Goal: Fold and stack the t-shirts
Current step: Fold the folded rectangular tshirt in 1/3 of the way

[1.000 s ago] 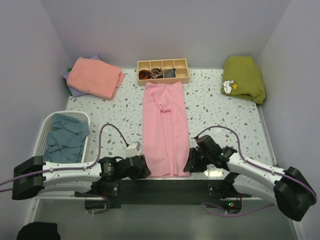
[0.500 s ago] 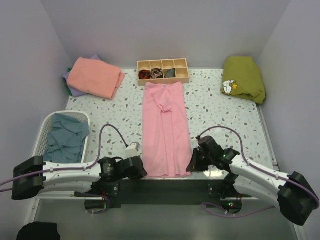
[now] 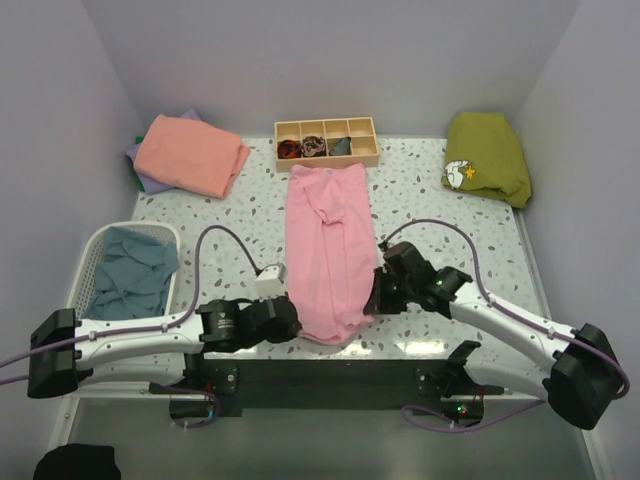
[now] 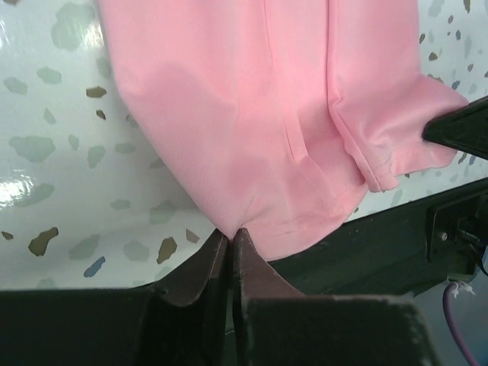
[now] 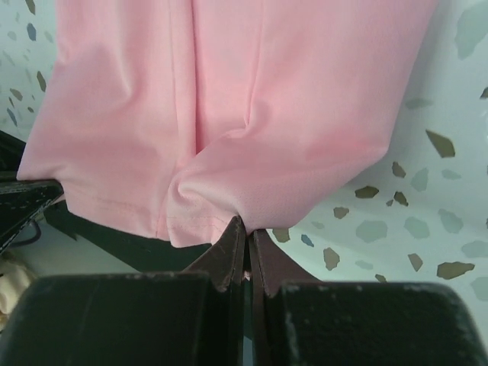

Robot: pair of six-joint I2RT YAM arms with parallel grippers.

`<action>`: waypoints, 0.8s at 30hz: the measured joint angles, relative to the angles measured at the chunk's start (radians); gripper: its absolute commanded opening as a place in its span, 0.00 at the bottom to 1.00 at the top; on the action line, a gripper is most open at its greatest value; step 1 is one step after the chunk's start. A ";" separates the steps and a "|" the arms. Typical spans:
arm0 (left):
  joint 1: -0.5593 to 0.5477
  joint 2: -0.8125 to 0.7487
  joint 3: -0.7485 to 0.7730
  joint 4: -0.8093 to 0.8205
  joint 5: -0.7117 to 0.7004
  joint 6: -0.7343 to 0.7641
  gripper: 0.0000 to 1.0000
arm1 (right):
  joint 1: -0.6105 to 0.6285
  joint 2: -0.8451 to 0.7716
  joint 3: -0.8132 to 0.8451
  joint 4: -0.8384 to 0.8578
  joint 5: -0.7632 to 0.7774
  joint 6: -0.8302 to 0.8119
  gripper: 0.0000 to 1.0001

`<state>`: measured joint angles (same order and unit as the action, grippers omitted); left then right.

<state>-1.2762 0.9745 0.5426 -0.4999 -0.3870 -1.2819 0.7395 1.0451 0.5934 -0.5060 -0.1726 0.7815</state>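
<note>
Left pincer (image 3: pixel 288 323) and right pincer (image 3: pixel 374 300) are each pressed together on a near corner of the pink t-shirt (image 3: pixel 328 235), so it's a two-handed pinch on the hem!

Widest first: the speckled worktop (image 3: pixel 440 220) carries that pink t-shirt as a long narrow strip down the middle, collar end just short of the wooden tray (image 3: pixel 327 141) at the far edge. Its near end is bunched between the arms. Far left sits the finished pile, a salmon t-shirt (image 3: pixel 190 152) on top of a lavender t-shirt (image 3: pixel 148 183). A teal-blue t-shirt (image 3: pixel 130 275) waits in the white basket (image 3: pixel 95 250) at near left.

For a clean fold, I'd say both corners should travel toward the far end together, level and at one pace. Keep the hem taut between them and land it square around the middle of the strip.

The overhead view gives the strip's full length and the pile's place. Only the wrist views prove the bite: the left pincer (image 4: pixel 231 232) nips the very hem edge, and the right pincer (image 5: pixel 246 225) grips a puckered corner.
</note>
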 measured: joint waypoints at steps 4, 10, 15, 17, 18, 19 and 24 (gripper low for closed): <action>0.047 0.039 0.070 -0.028 -0.042 0.043 0.10 | 0.000 0.080 0.115 -0.029 0.053 -0.052 0.02; 0.223 0.082 0.100 -0.015 -0.054 0.156 0.11 | 0.000 0.211 0.269 -0.071 0.139 -0.129 0.04; 0.320 0.176 0.150 0.014 -0.049 0.256 0.11 | -0.018 0.293 0.348 -0.086 0.174 -0.175 0.05; 0.360 0.219 0.171 0.051 -0.034 0.297 0.11 | -0.040 0.335 0.378 -0.085 0.180 -0.198 0.05; 0.375 0.233 0.175 0.064 -0.027 0.309 0.11 | -0.050 0.349 0.387 -0.085 0.181 -0.204 0.05; 0.395 0.251 0.181 0.080 -0.017 0.330 0.11 | -0.066 0.367 0.396 -0.085 0.180 -0.214 0.05; 0.491 0.357 0.229 0.146 0.034 0.414 0.12 | -0.148 0.451 0.437 -0.085 0.176 -0.257 0.06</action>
<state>-0.7849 1.3315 0.7715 -0.3542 -0.3534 -0.8677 0.5919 1.4963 1.0306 -0.5911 0.0036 0.5240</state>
